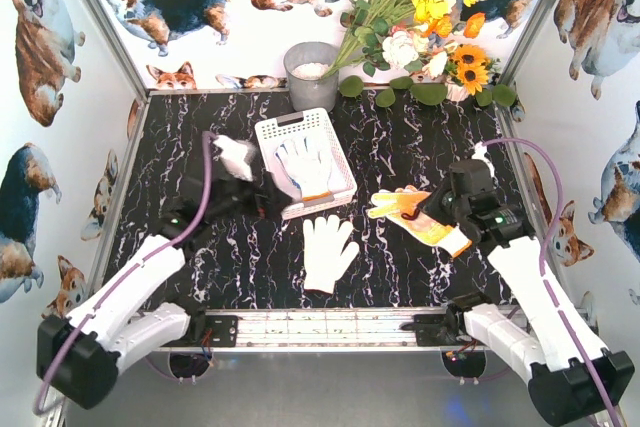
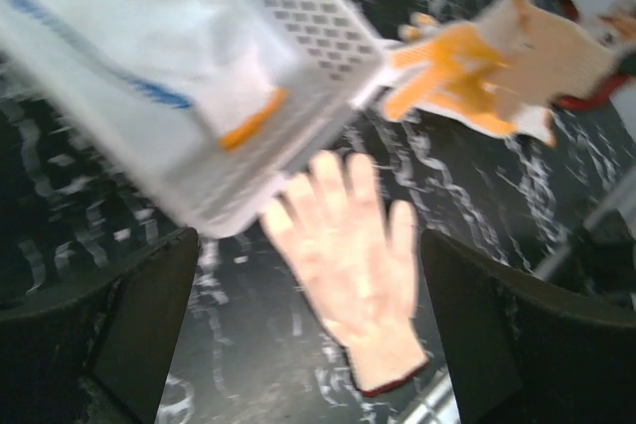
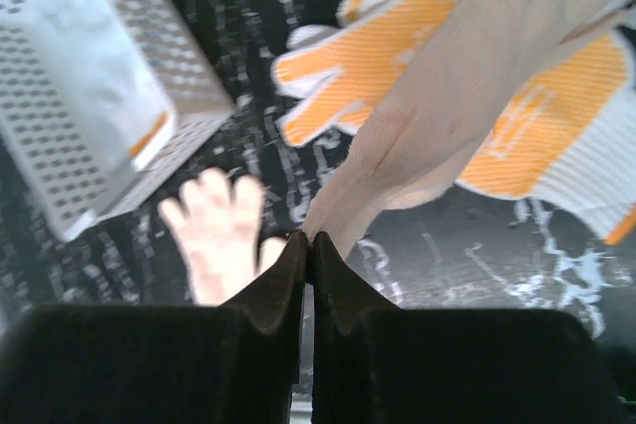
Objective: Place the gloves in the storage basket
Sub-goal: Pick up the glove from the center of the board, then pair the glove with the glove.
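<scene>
Right gripper (image 3: 308, 240): jaws pressed together on a pulled-taut strip of the cream glove (image 3: 437, 116). The strip runs up and right out of the right wrist view, so I can't see its far end. Under it, the yellow glove (image 3: 397, 76) lies palm up on the table (image 1: 450, 147), right of centre, with its cuff cut off at the frame edge. From the top camera the wrist covers the pinch, and I can only make out a yellow and cream heap (image 1: 405, 209) there.

Left gripper (image 2: 308, 240): fingers (image 2: 129, 335) wide apart with nothing between them. It hovers near the left side of the storage basket (image 1: 295, 127).

The basket sits left of centre toward the far side, skewed, with its near-right corner pointing at the loose glove (image 1: 328, 250). That glove lies flat near the middle of the table, fingers toward the basket. It is just beside the basket, but they don't touch.

Inside the basket is a blue-marked glove (image 1: 303, 165) with an orange cuff edge. The left wrist view is badly blurred, so the basket lattice and the glove markings smear.

A white lump (image 1: 237, 157) sits just left of the basket by the left wrist, and I can't tell what it is. The grey pot (image 1: 310, 75) stands right behind the basket, almost touching it.
</scene>
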You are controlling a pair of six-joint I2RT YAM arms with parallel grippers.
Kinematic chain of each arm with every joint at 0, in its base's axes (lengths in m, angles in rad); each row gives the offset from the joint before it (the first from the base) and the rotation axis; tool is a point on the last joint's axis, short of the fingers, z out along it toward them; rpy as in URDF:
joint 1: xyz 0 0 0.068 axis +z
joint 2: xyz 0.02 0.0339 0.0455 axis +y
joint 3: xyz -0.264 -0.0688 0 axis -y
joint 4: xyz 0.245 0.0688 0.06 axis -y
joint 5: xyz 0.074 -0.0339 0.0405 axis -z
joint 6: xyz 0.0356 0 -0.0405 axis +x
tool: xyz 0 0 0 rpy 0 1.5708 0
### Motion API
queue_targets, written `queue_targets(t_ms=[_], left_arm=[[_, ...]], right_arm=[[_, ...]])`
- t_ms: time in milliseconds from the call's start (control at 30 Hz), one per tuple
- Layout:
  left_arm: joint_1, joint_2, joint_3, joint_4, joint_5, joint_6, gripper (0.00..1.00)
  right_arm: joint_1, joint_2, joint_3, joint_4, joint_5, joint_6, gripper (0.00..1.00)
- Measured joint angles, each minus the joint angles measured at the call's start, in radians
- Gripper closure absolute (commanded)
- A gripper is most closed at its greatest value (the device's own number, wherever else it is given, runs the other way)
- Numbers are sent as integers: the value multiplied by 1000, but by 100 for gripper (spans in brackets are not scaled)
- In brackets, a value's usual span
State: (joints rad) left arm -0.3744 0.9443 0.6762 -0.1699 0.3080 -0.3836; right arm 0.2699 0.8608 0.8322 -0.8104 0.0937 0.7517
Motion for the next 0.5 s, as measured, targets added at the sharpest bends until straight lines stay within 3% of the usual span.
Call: queue_targets(t_ms=[233, 500], left_arm=[[-357, 123, 201, 78, -128, 8, 10], [-560, 363, 365, 152, -217, 64, 10]], right_arm=[[17, -15, 50, 19, -171, 89, 100], [132, 7, 97, 68, -225, 167, 100]])
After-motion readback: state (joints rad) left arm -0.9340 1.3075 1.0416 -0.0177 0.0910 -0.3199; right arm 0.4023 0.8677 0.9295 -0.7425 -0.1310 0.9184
